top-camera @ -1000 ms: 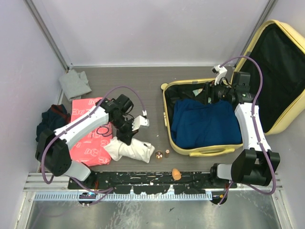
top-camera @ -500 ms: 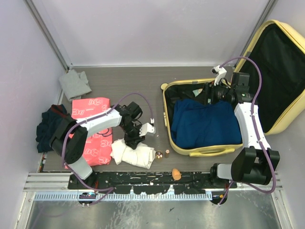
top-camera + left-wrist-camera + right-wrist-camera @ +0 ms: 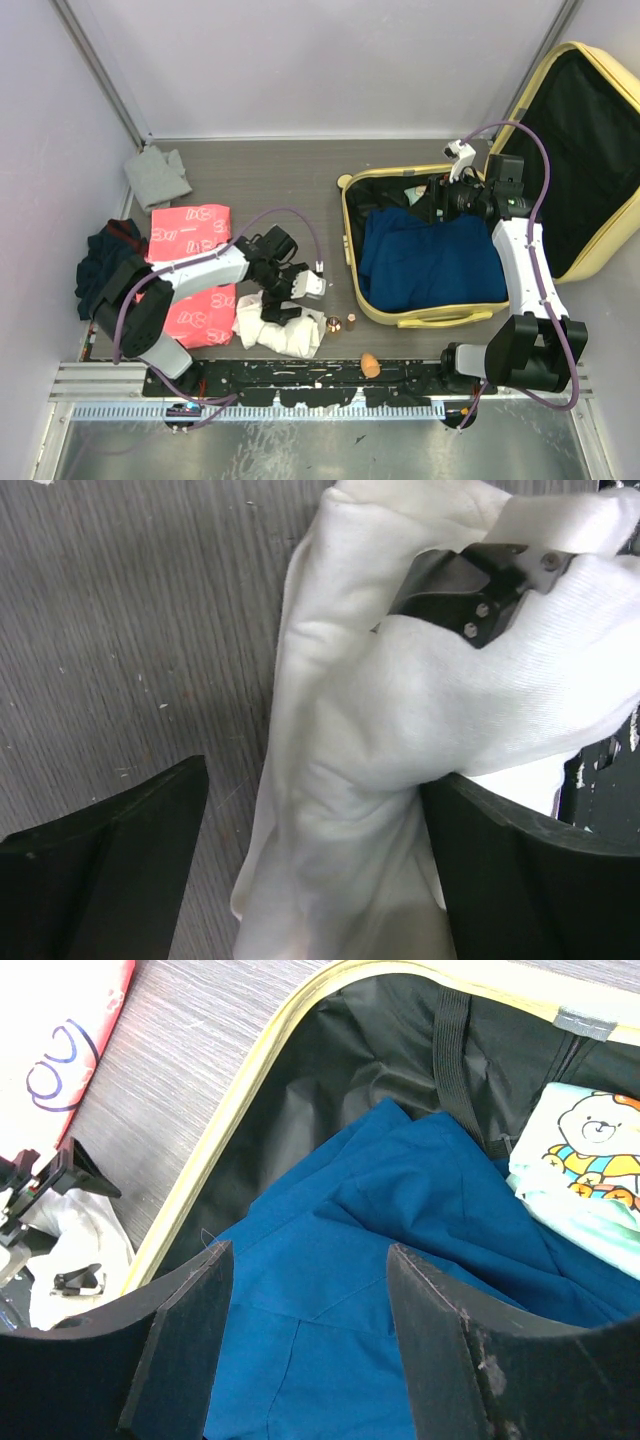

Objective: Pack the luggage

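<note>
Rearranging the white cloth (image 3: 275, 330) seems the step in hand: the left end effector (image 3: 285, 300) straddles it wide open, gripping nothing, and must close, then rearrange it on the table, while over the open luggage (image 3: 420, 315) at right the right end effector (image 3: 305, 1300) hovers half-open, empty.

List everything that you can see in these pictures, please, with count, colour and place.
luggage: one, pale yellow, open, right side of the table
garment: one, blue, inside the luggage
bear-print item: one, pale, inside the luggage beside the garment
white cloth: one, white, left of the luggage
printed pack: red, left side; one or two, the left arm crosses it
grey cloth: one, grey, far left corner
clothes pile: one, dark, left edge
small cylinders: two, copper, between white cloth and luggage
small lump: one, orange, near edge
table: one, dark grey
left gripper: open, astride the white cloth
right gripper: open, above the garment
</note>
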